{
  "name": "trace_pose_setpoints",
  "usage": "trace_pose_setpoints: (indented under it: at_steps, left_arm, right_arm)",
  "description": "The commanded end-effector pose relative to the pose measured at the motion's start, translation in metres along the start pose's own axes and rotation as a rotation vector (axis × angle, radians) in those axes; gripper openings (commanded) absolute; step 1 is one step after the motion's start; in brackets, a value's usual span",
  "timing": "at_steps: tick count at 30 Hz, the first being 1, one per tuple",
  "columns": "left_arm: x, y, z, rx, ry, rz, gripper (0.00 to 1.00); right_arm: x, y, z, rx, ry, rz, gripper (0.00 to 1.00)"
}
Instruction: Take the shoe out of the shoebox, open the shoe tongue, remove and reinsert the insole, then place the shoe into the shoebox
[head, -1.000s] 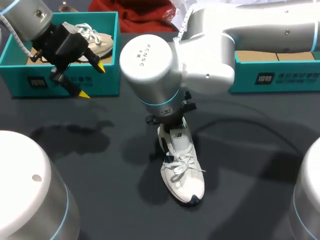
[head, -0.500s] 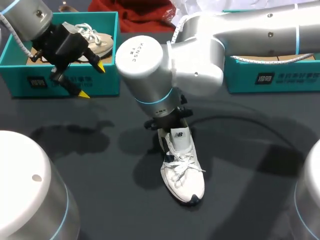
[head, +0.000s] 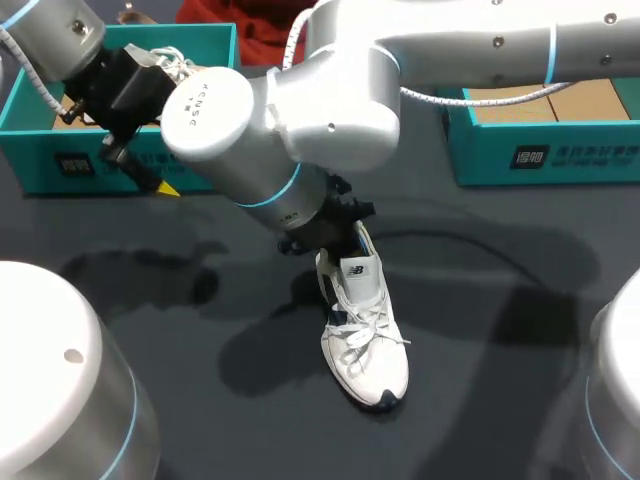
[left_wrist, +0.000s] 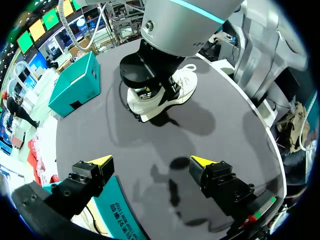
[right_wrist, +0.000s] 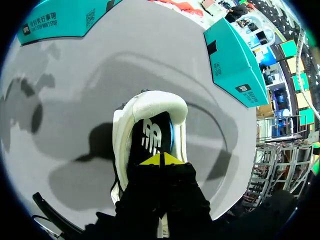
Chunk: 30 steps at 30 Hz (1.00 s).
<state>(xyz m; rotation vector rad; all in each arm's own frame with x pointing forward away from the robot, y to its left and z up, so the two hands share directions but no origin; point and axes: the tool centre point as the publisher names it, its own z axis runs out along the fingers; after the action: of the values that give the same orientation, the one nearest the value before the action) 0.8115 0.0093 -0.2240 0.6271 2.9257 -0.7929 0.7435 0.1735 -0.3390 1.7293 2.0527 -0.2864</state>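
Shoe (head: 365, 340) is out of the box, sole down near the middle of the dark desk (head: 500, 300), toe toward my side. My right gripper (right_wrist: 161, 159) is down at the shoe's opening, just over the tongue (right_wrist: 152, 135). Its yellow tips are pressed together with no gap; I cannot tell whether anything thin is pinched between them. My left gripper (left_wrist: 151, 161) hangs wide open and empty in front of the left shoebox (head: 60, 160), well apart from the shoe

Judgement: take-out is done, and I am on the tongue step or just entering the insole step. Next move calls for a firm pinch and a pull up and back. Nothing else holds the shoe, so it may lift too
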Motion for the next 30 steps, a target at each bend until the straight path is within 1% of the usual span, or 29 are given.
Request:
trace_pose_setpoints:
  at_steps: [1,8,12,15,19,23,27,30]
  left_arm:
    - [-0.001,0.0,0.001,0.0,0.002,0.0,1.0]
    - [-0.001,0.0,0.001,0.0,0.002,0.0,1.0]
    - [-0.001,0.0,0.001,0.0,0.002,0.0,1.0]
    - [-0.001,0.0,0.001,0.0,0.002,0.0,1.0]
    - [-0.001,0.0,0.001,0.0,0.002,0.0,1.0]
    - [-0.001,0.0,0.001,0.0,0.002,0.0,1.0]
    - [-0.001,0.0,0.001,0.0,0.002,0.0,1.0]
    - [-0.001,0.0,0.001,0.0,0.002,0.0,1.0]
  right_arm:
    - [0.005,0.008,0.006,0.049,-0.08,-0.01,0.0]
    - [-0.004,0.003,0.017,0.091,-0.117,-0.004,0.0]
    - [-0.009,-0.001,0.019,0.095,-0.127,-0.003,0.0]
    - [-0.015,-0.004,0.026,0.112,-0.126,0.004,0.0]
    - [-0.018,-0.008,0.046,0.129,-0.068,0.025,0.0]
    - [-0.012,-0.008,0.064,0.149,0.0,0.02,0.0]
    - [-0.003,-0.007,0.072,0.161,0.05,0.012,0.0]
    - [0.004,-0.006,0.068,0.148,0.084,-0.001,0.0]
